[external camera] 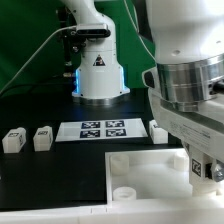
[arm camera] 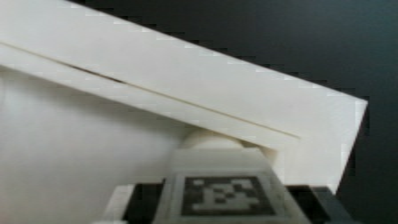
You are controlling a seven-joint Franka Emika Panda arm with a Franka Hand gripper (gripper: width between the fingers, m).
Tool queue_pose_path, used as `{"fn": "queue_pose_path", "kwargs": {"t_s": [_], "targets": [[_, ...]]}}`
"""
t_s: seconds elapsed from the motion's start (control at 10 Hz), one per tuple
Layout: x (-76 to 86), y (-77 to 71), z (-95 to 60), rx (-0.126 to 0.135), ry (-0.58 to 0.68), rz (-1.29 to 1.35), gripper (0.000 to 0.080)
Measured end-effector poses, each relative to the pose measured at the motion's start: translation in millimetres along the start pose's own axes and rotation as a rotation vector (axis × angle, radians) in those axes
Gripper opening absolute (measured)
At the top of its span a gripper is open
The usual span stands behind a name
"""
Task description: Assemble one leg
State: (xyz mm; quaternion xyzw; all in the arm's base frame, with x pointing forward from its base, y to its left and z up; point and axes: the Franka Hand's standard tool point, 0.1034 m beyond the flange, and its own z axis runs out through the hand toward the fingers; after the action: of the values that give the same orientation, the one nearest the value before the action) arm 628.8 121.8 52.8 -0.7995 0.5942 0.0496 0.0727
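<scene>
My gripper is shut on a leg, a small white block with a black-and-white tag, held between the dark fingers. In the exterior view the gripper hangs at the right, over the right edge of the large white panel, with the tagged leg in it. In the wrist view the leg's far end lies over a corner region of the panel. Whether the leg touches the panel I cannot tell. Three more legs lie on the table: two at the exterior view's left and one by the panel's back right.
The marker board lies flat behind the panel. The robot base stands at the back centre. A round socket shows at the panel's front. Black table lies to the exterior view's left of the panel.
</scene>
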Motion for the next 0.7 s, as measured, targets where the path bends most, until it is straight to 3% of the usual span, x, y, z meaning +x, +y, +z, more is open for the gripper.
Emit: {"fn": "queue_pose_path", "kwargs": {"t_s": [0.1, 0.2, 0.3, 0.4, 0.7], "targets": [[-0.1, 0.0, 0.6, -0.001, 0.0, -0.008, 0.0345], [-0.2, 0.2, 0.9, -0.001, 0.0, -0.009, 0.0345], [-0.2, 0.2, 0.9, -0.001, 0.0, -0.037, 0.0541], [-0.2, 0.2, 0.9, -0.001, 0.0, -0.082, 0.0619], [-13.4, -2.5, -13.4, -0.021, 0.057, -0.44, 0.0643]]}}
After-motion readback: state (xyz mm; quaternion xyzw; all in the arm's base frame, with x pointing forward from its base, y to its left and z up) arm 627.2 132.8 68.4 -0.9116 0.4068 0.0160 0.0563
